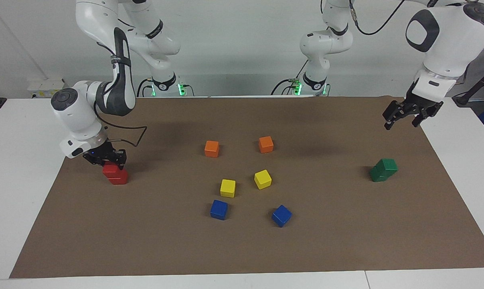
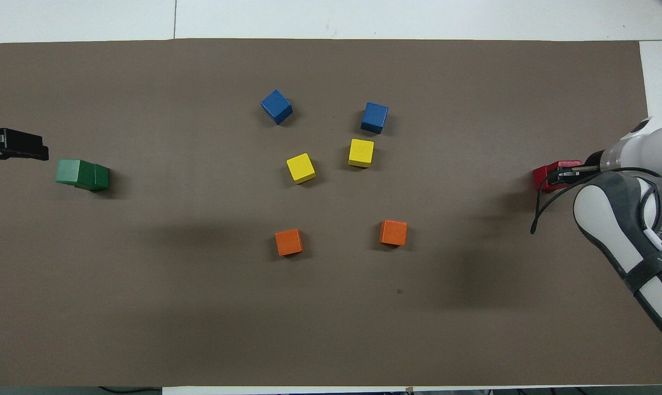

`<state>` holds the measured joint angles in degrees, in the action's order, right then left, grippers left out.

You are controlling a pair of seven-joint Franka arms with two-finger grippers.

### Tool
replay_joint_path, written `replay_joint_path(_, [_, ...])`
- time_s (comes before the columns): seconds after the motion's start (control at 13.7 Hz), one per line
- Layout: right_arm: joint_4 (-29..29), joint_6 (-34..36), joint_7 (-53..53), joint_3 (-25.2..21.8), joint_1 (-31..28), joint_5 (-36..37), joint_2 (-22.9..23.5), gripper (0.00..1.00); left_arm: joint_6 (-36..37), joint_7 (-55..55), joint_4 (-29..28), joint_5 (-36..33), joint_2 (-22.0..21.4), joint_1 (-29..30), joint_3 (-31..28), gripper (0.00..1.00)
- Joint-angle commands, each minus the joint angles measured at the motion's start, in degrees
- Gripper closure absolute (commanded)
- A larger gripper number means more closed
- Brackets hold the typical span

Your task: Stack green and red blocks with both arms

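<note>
Brown mat on white bench [image 1: 9,168] | right claw [image 1: 104,159] clamped top red cube [image 1: 112,169] of red stack; release squarely, lift straight | left claw [image 1: 404,116] spread, empty, above green cube stack [image 1: 383,170] at left arm's end.

A: How many blocks lie on the brown mat [image 1: 346,241]?

B: Ten: two green blocks [image 1: 383,169], two red blocks [image 1: 115,173], two orange blocks [image 1: 211,148], two yellow blocks [image 1: 227,188] and two blue blocks [image 1: 219,209].

A: And the arms [image 1: 442,36]?

B: Two, each bearing one gripper.
</note>
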<state>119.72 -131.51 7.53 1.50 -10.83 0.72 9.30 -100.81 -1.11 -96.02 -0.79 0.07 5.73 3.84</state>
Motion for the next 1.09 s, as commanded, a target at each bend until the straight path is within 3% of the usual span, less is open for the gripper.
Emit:
replay_joint_path(0.0, [1.21, -1.29, 0.73, 0.61, -1.03, -0.20, -0.95, 0.00, 2.54, 0.58, -0.14, 0.62, -0.59, -0.37, -0.15, 0.00])
replay_joint_path(0.36, [0.51, -1.03, 0.82, 0.61, -1.47, -0.20, -0.78, 0.00, 7.63, 0.58, 2.14, 0.62, -1.03, -1.78, 0.29, 0.00])
replay_joint_path(0.51, [-2.72, 1.16, 0.91, 0.61, -1.47, -0.11, -0.43, 0.00, 10.80, 0.58, 4.25, 0.62, -1.03, -3.00, -0.06, 0.00])
replay_joint_path(0.8, [-11.60, 11.52, 0.73, 0.88, -0.60, -0.20, -1.47, 0.00, 13.62, 0.49, 4.35, 0.71, -1.30, -3.01, -0.15, 0.00])
replay_joint_path(1.02, [-17.48, 20.30, -1.54, 1.49, 0.89, -0.20, -4.81, 0.00, 12.75, 0.49, 3.73, 0.71, -1.56, -3.01, 0.21, 0.00])
